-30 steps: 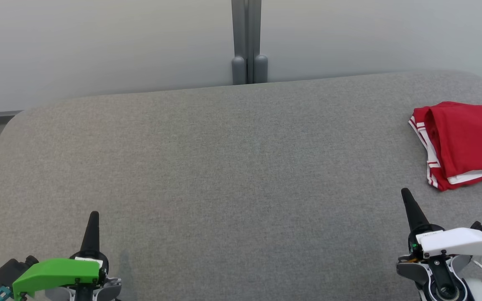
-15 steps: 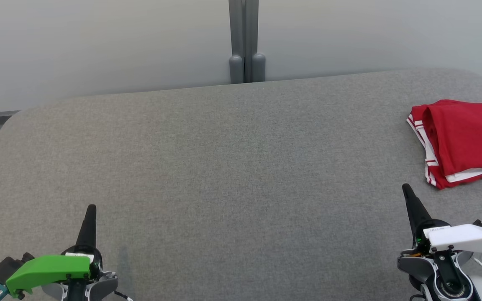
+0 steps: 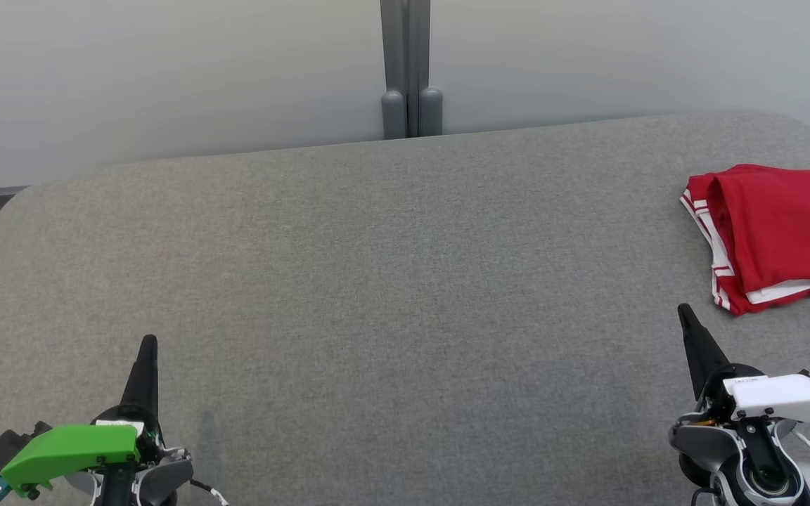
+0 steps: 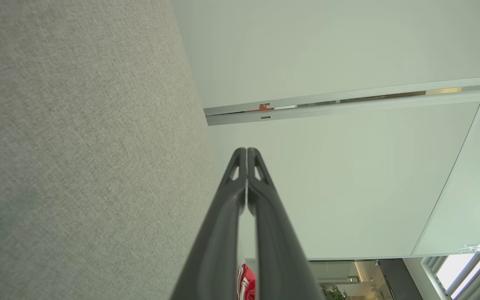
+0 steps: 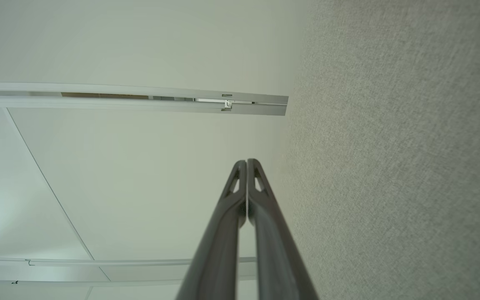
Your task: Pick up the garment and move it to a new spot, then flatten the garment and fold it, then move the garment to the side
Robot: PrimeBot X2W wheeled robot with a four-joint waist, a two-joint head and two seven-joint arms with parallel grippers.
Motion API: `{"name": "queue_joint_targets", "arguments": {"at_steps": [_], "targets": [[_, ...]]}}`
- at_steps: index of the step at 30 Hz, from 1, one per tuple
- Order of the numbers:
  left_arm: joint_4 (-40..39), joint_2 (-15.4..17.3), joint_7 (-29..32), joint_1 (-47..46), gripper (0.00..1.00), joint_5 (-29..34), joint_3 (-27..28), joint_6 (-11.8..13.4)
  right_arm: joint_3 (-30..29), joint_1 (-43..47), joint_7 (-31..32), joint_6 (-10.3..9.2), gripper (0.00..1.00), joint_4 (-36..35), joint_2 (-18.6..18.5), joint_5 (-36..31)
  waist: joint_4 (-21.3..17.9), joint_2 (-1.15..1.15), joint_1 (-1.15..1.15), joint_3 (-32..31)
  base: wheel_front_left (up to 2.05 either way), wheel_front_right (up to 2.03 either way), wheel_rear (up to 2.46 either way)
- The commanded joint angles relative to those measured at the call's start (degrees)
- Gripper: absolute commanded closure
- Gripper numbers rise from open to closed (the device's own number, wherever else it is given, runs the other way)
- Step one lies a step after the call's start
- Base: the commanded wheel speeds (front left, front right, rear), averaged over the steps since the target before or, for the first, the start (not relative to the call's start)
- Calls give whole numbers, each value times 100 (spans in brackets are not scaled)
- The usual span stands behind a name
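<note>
Left claw point(image 3: 147, 343) sits at the lower left of the head view, above the grey tabletop point(image 3: 391, 281), with a green cover point(image 3: 71, 450) on its wrist. Its 2 long dark fingers are pressed together tip to tip and hold nothing; the left wrist view shows them meeting along their length. Right claw point(image 3: 683, 310) sits at the lower right under a white cover point(image 3: 785, 397), and its 2 fingers are likewise closed on each other and empty.

The garment point(image 3: 778, 232), red with white stripes at its hem, lies folded flat at the tabletop's far right side, cut off by the edge of the head view. It lies just beyond the right claw's tips, apart from them. A grey post point(image 3: 406, 70) stands against the pale wall behind the tabletop.
</note>
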Motion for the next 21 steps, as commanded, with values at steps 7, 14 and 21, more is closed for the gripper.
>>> {"name": "queue_joint_targets", "arguments": {"at_steps": [7, 14, 21], "targets": [[-39, 33, 102, -147, 100, -315, 75, -66, -44, -108, 104, 2, 100, -8, -30, 339, -20, 0, 0, 12, 0, 0, 0], [-47, 35, 175, -186, 100, -598, 117, -108, -78, -118, 175, 2, 100, -2, -31, 630, -42, 0, 0, 25, 0, 0, 0], [-44, 34, 177, -176, 100, -585, 112, -105, -77, -118, 178, 2, 100, -2, -29, 623, -43, 0, 0, 26, 0, 0, 0]]}}
